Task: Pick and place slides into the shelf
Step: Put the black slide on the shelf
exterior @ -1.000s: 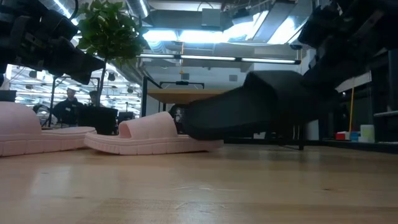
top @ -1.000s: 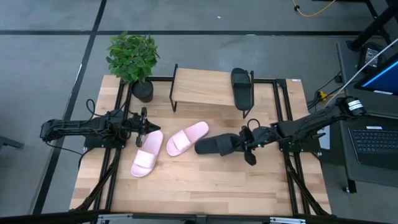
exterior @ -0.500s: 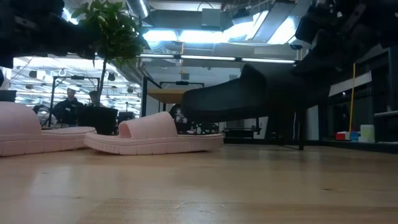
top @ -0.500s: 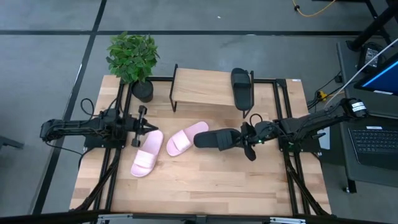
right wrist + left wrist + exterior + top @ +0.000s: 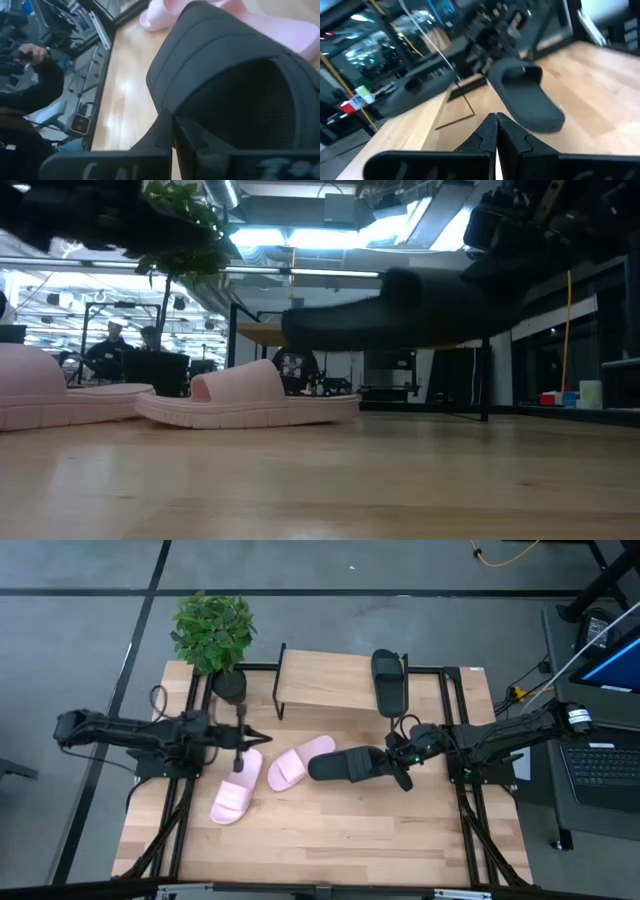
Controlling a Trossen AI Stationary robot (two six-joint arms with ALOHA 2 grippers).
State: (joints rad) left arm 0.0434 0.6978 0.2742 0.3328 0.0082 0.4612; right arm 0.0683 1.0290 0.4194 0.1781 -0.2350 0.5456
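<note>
The black slide (image 5: 345,765) hangs clear of the table (image 5: 330,840), level in the low view, with the right gripper (image 5: 403,753) clamped on its toe end and the heel reaching out toward the two pink slides. The main risk, as I judge it, lies in that hold: the fingers pinch one end only, so the long sole can sag, swing or twist loose on the way to the shelf (image 5: 325,680), and a slip would drop it onto the nearer pink slide (image 5: 300,761), which lies just under its heel. The shelf stands behind, toward the far edge, with the other black slide (image 5: 388,680) already lying on its right end; a careless approach could knock that one off or set this slide half on top of it, and the plank edge could catch the drooping heel if the lift is too low. The far pink slide (image 5: 235,791) lies flat on the table, close beside the left gripper (image 5: 247,735), which hovers with its fingers pressed together and holds nothing. If that arm moves while the right arm swings, the two could crowd each other over the pink pair.
</note>
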